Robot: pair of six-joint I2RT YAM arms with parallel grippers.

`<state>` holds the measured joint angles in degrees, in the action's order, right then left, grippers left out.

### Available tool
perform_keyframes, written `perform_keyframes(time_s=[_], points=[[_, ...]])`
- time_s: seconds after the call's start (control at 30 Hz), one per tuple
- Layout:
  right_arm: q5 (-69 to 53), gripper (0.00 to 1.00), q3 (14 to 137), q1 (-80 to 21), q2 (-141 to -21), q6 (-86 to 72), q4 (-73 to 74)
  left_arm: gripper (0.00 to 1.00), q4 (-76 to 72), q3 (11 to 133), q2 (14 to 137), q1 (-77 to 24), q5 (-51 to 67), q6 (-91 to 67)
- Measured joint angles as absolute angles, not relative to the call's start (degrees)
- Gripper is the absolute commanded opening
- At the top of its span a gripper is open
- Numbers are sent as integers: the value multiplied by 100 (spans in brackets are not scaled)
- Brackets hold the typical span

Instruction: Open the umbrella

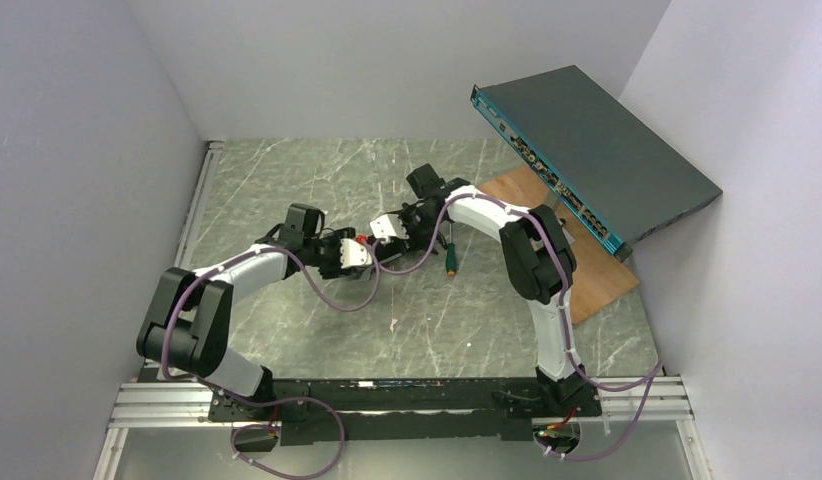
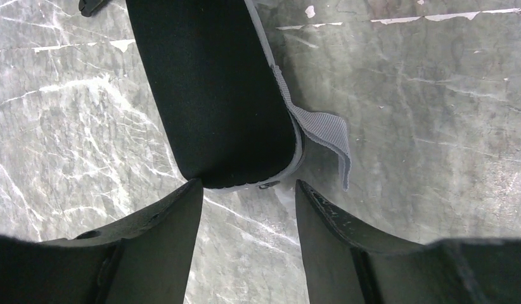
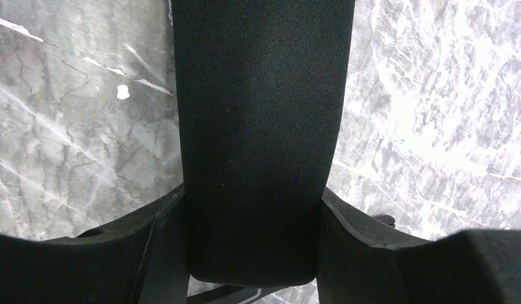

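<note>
**A:** What was the right gripper [image 3: 251, 202] doing?

**B:** Its two fingers were pressed against either side of the umbrella [image 3: 258, 114]. That ran straight up between them as a black, cloth-covered bar, with its blunt end down near the root of the fingers. I judged it a firm pinch.

**A:** And the left gripper [image 2: 248, 190]?

**B:** Spread, with nothing in it. A rounded end of the same black bundle lay just ahead of its fingertips, not between them, and I couldn't tell whether it touched them. Pale grey edging ran round that end, and a grey webbing loop [image 2: 328, 130] hung off its side over the marble-patterned table [image 2: 435, 126].

**A:** Where did all that sit in the wider scene?

**B:** From above, both arms reached in toward the middle of the table and their wrists nearly met. The umbrella was almost wholly hidden between them. A screwdriver [image 1: 450, 255] lay just beside the right arm. Further right were a wooden board [image 1: 597, 275] and a dark rack-mount unit [image 1: 597, 150], tilted up against the wall.

**A:** So how far along was the opening?

**B:** Barely begun, I'd say. No spread canopy, ribs or shaft showed anywhere; the thing was one compact, closed bundle. One end was secured, which was all I could count as done. The left fingers had yet to close on the other end, and the actual opening out was all left to do.
</note>
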<state>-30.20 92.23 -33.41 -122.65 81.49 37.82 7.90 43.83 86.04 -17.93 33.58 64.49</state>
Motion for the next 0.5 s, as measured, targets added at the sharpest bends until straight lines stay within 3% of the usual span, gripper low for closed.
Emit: perform_keyframes(time_s=[0.23,0.5], points=[[-3089,7,9052,-3267,-12154,8287,3795,61,1050,4748,8626,-1828,3323,6029],[-3245,7,9039,-3131,-12116,8711,4134,59,305,4565,7284,-2005,3310,3417]])
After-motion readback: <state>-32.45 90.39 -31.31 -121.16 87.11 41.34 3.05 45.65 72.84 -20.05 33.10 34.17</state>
